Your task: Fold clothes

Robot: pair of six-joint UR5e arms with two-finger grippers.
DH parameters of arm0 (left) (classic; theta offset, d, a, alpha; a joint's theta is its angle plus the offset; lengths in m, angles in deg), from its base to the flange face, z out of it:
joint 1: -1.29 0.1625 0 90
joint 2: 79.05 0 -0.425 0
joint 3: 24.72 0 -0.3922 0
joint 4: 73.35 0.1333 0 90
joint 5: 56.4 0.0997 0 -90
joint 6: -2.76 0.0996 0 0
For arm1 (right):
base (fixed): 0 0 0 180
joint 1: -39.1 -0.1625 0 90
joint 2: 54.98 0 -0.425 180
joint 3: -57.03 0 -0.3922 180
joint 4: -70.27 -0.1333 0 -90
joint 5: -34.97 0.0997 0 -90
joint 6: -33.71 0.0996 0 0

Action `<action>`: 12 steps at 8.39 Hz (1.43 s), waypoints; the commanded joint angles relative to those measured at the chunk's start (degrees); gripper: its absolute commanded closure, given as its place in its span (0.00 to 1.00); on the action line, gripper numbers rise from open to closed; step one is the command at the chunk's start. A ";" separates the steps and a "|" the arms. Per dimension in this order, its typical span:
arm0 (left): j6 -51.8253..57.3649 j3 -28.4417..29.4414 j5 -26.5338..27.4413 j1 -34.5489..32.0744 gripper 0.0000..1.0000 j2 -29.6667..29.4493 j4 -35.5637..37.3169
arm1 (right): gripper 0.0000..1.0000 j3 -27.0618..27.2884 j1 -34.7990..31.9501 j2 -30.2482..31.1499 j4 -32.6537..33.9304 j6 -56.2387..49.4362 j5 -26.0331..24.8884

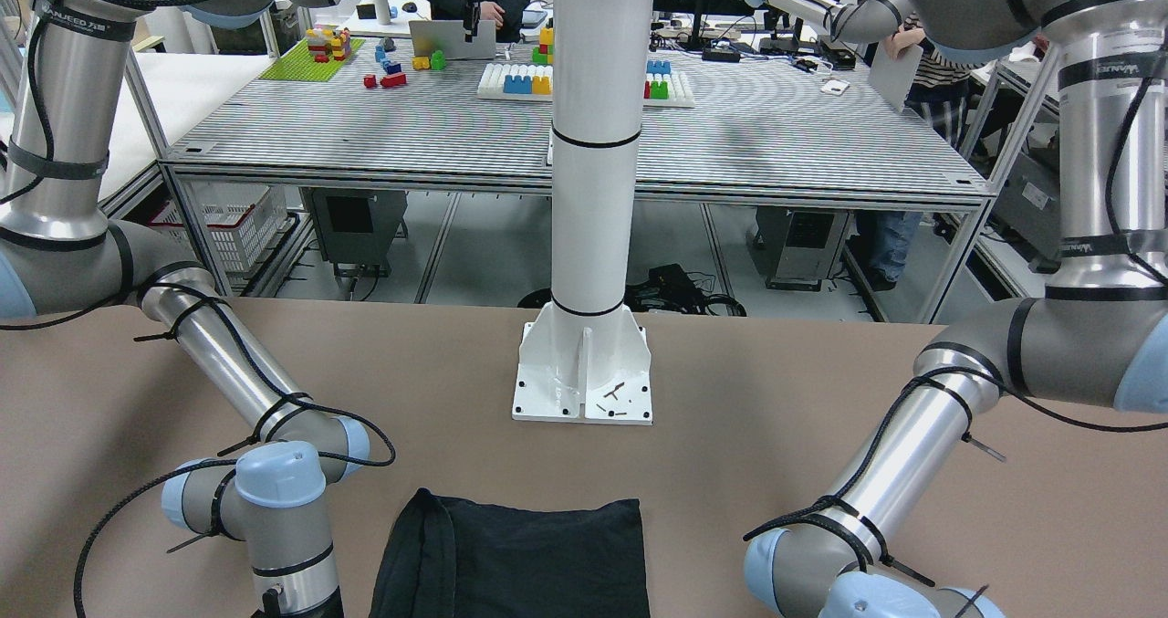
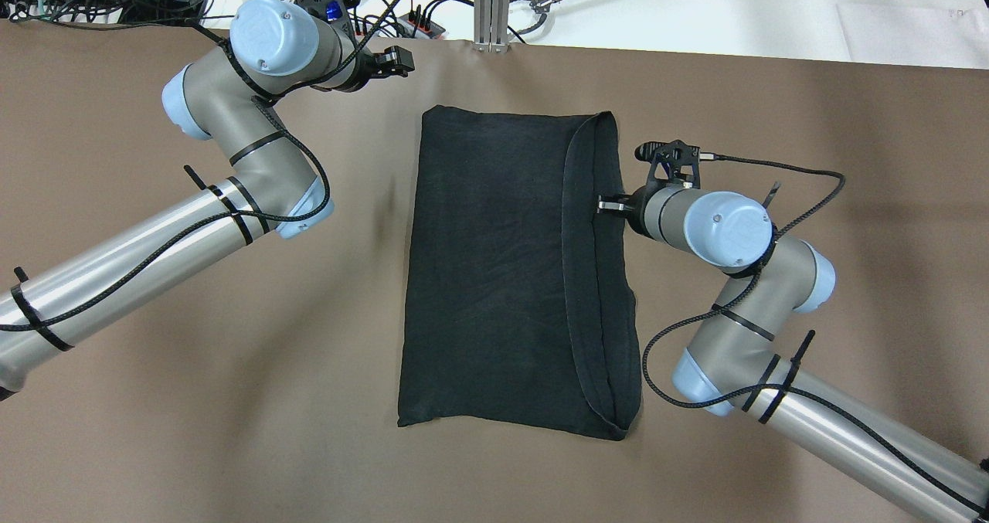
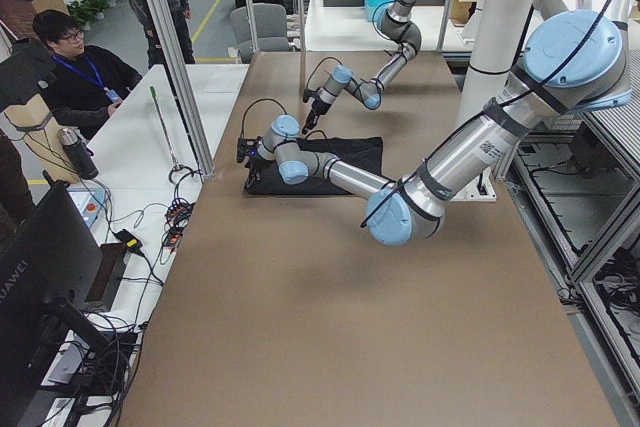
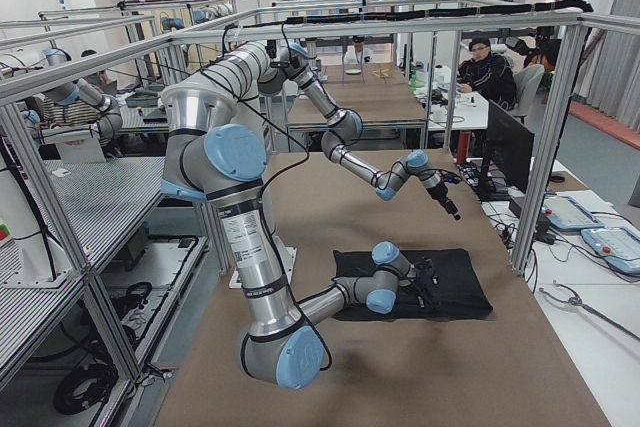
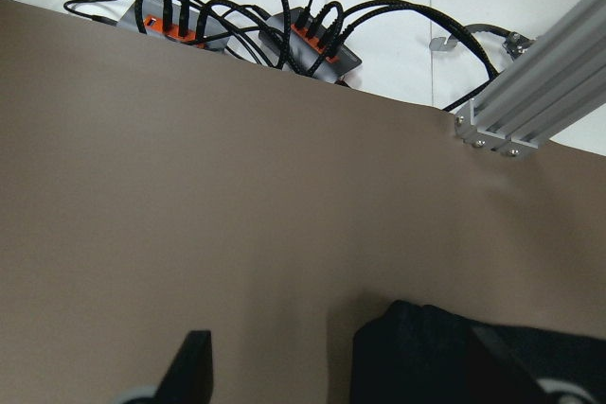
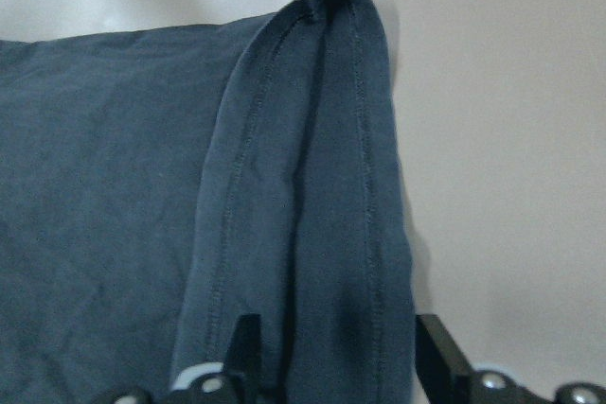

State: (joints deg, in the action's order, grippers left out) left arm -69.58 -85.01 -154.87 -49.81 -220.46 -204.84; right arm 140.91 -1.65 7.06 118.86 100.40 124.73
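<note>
two claws gape; right claw [image 6: 331,352] straddles the clothes' [image 2: 502,260] hemmed fold; left claw [image 2: 400,59] hangs wide, empty

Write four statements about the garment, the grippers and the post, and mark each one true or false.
1. The black garment lies folded on the table. True.
2. The left gripper rests on the garment. False: it is over bare table, just past the garment's far corner.
3. The right gripper is at the garment's stitched edge. True.
4. The garment touches the white post. False: bare table separates them.
</note>
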 commanded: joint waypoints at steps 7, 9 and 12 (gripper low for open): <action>0.00 0.26 0.04 -0.05 0.06 0.00 0.00 | 0.10 -14.44 2.60 -16.44 12.49 3.18 -8.81; 0.00 0.53 0.04 0.04 0.06 0.00 0.00 | 0.18 -16.19 3.49 -16.43 12.66 3.35 -8.90; 0.00 0.53 0.04 0.21 0.06 0.00 0.00 | 0.66 -16.12 3.40 -16.34 12.66 2.22 -8.90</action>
State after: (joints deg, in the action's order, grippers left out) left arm -69.58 -84.48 -154.83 -49.73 -220.47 -204.84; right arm 124.78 1.74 -9.34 131.51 103.46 115.84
